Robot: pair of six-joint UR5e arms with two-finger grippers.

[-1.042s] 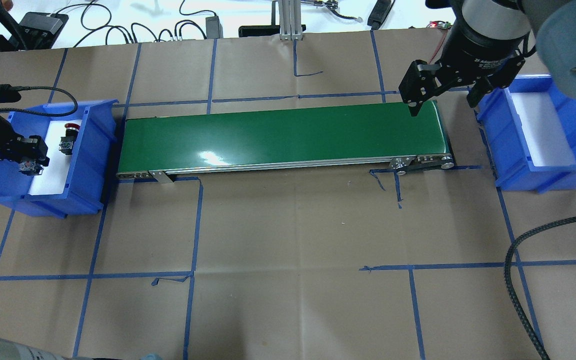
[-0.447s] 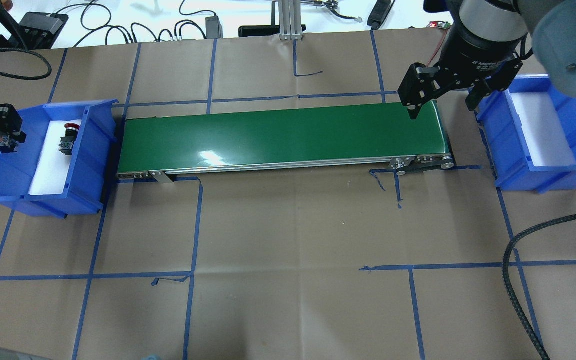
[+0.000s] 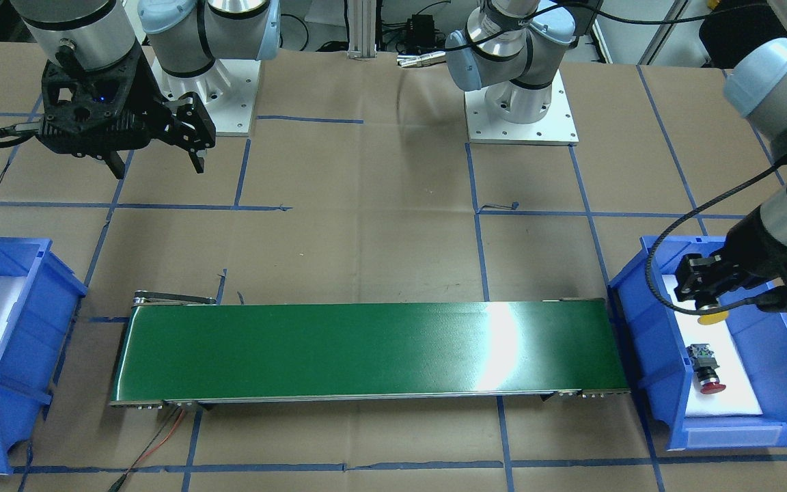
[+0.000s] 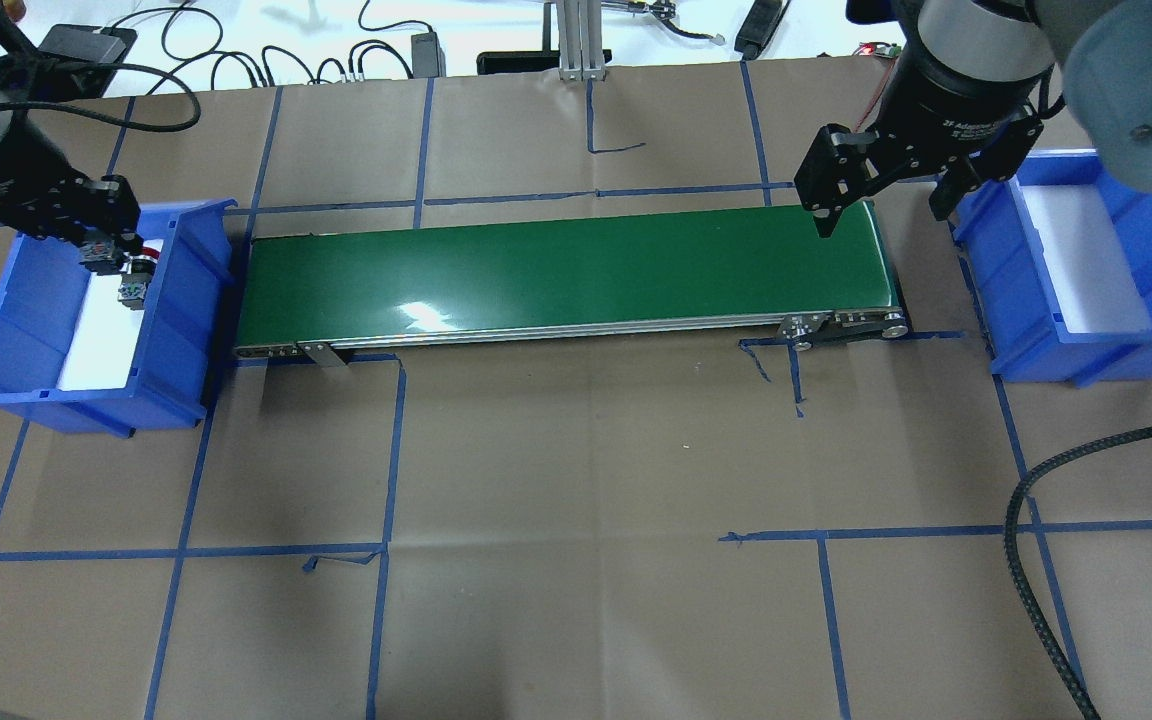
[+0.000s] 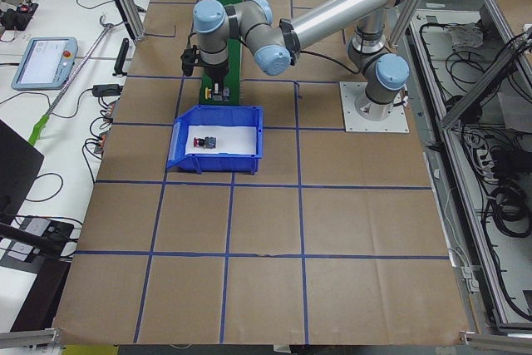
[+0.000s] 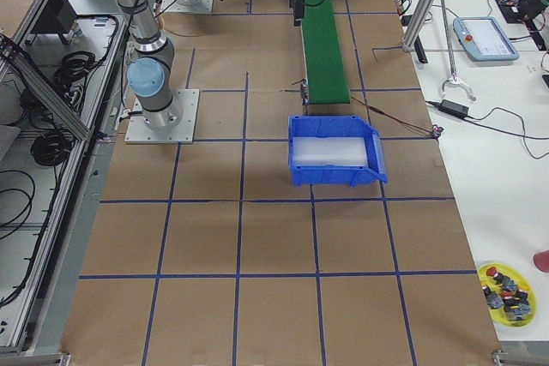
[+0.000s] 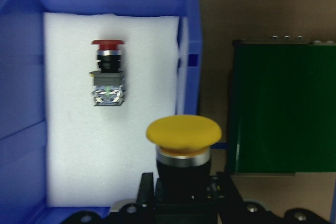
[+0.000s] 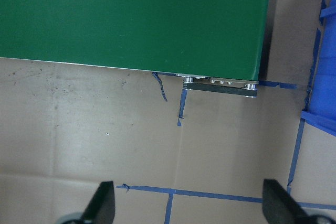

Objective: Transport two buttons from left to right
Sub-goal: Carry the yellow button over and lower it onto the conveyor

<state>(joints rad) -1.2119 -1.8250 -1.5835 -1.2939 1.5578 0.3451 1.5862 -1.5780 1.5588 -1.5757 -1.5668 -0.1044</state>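
Observation:
My left gripper (image 4: 106,252) is shut on the yellow-capped button (image 7: 184,132) and holds it above the left blue bin (image 4: 186,300), near its far end on the conveyor side. The yellow cap shows under the fingers in the front view (image 3: 713,318). The red-capped button (image 7: 107,72) lies on its side on the white foam in that bin, also seen from the front (image 3: 706,369) and from overhead (image 4: 133,285). My right gripper (image 4: 881,205) is open and empty, hovering over the table beside the right end of the green conveyor belt (image 4: 566,270), on the near side.
The right blue bin (image 4: 1086,340) with white foam holds nothing, just right of the conveyor. A black cable (image 4: 1036,560) loops over the table's front right. A yellow dish of spare parts (image 6: 506,293) sits off the table.
My left gripper, holding the yellow button, has swung out past the bin's left wall, then back right and farther away, toward the conveyor side. The right gripper has barely moved.

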